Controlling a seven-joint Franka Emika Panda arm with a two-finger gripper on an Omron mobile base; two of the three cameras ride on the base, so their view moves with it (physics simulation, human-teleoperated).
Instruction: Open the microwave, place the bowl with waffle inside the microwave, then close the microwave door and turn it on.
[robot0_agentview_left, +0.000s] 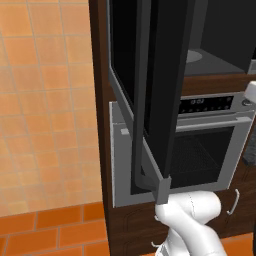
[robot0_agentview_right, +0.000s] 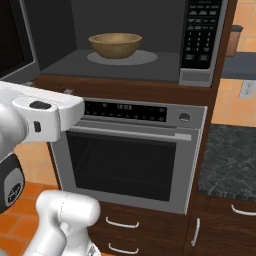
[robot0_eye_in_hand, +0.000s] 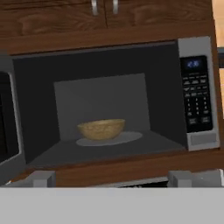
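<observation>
Our gripper (robot0_eye_in_hand: 111, 178) rides low in the hand view, its two grey tips spread wide apart with nothing between them, so we read it as open and empty, held back from the microwave (robot0_eye_in_hand: 118, 100). Beyond the tips sits the open cavity, and on its floor, on the pale round plate (robot0_eye_in_hand: 109, 139), stands the bowl (robot0_eye_in_hand: 101, 129). We judge placing is finished and the step in hand is closing the door. To do it well, we should swing the hand out to the far face of the door (robot0_agentview_left: 150, 100), press near its free edge rather than the hinge, and push in a steady arc until it latches.

From the left base camera we see the door standing open, edge-on, hanging out over the oven (robot0_agentview_left: 200, 145). From the right base camera we look down at the bowl's rim and the keypad (robot0_agentview_right: 200, 35); we cannot make out the waffle inside the bowl.
</observation>
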